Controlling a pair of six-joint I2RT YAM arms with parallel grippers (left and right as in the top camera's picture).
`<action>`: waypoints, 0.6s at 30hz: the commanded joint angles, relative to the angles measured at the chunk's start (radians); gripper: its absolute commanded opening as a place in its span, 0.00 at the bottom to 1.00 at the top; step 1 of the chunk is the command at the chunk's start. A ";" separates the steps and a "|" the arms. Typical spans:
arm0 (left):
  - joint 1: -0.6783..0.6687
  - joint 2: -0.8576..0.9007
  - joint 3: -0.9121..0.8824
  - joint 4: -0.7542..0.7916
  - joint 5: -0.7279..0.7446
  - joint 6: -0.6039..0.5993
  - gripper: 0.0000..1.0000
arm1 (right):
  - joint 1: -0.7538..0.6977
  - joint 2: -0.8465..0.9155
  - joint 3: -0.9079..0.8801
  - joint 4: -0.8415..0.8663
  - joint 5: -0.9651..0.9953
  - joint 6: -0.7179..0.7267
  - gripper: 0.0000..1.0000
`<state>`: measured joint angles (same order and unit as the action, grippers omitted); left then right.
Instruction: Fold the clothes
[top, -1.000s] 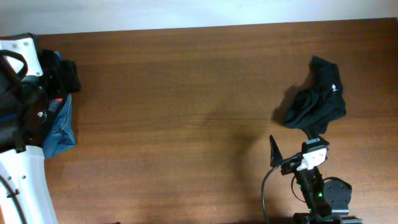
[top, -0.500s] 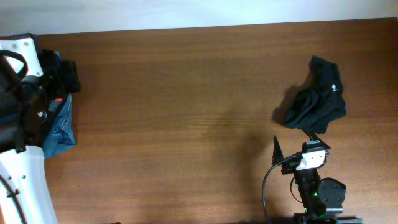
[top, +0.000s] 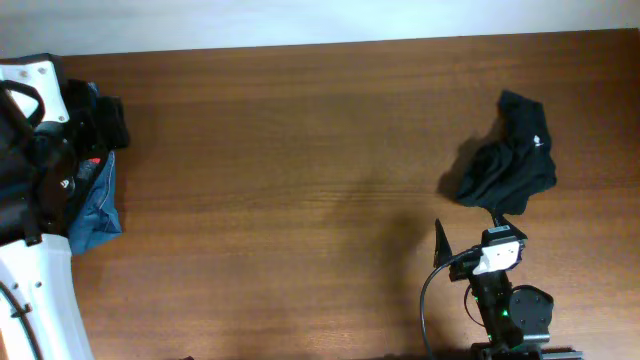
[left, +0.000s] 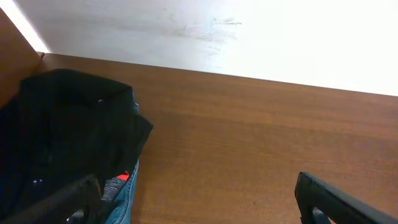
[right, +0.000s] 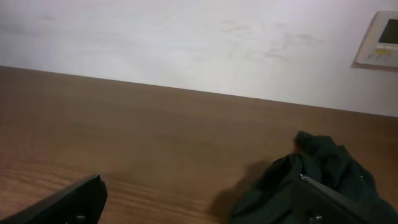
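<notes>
**Over at 2 o'clock: one black wad, nobody holding it**

Over at 2 o'clock on the wooden table (top: 300, 150) sits the crumpled black garment (top: 510, 160), all bunched up with no flat edge showing. The right gripper (top: 468, 238) hangs at about 5 o'clock, just short of the garment's near end, fingers spread wide with nothing between them. The left gripper (left: 199, 208) is likewise gaping and empty, parked by the black fabric heap (left: 68, 137) at 9 o'clock.

My worry is that a straight pinch into that wad probably catches several layers. Then you lift a ball instead of a hem. It's also near the table's far right corner, so a clumsy push could shove it off. On the left, blue denim (left: 121, 202) and a red-and-grey bit (left: 119, 179) poke out right under the black, so they're easy to snag by mistake.

Only overhead shows both ends of the table at once. The left wrist cam shows that red-and-grey bit properly. The right wrist cam has the garment at its 4 o'clock, plus a wall panel (right: 379, 37) the other views don't show.
</notes>
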<state>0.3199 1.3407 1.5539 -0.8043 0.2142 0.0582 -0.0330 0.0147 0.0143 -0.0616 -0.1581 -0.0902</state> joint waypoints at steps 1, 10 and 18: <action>-0.003 -0.005 0.011 0.002 0.014 -0.013 0.99 | -0.006 -0.011 -0.009 -0.002 0.013 -0.007 0.99; -0.003 -0.005 0.011 0.002 0.014 -0.013 0.99 | -0.006 -0.011 -0.009 -0.002 0.013 -0.007 0.99; -0.014 -0.067 -0.013 -0.058 0.008 -0.013 0.99 | -0.006 -0.011 -0.009 -0.002 0.013 -0.007 0.99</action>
<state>0.3199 1.3376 1.5539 -0.8433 0.2134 0.0578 -0.0330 0.0147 0.0143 -0.0616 -0.1581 -0.0898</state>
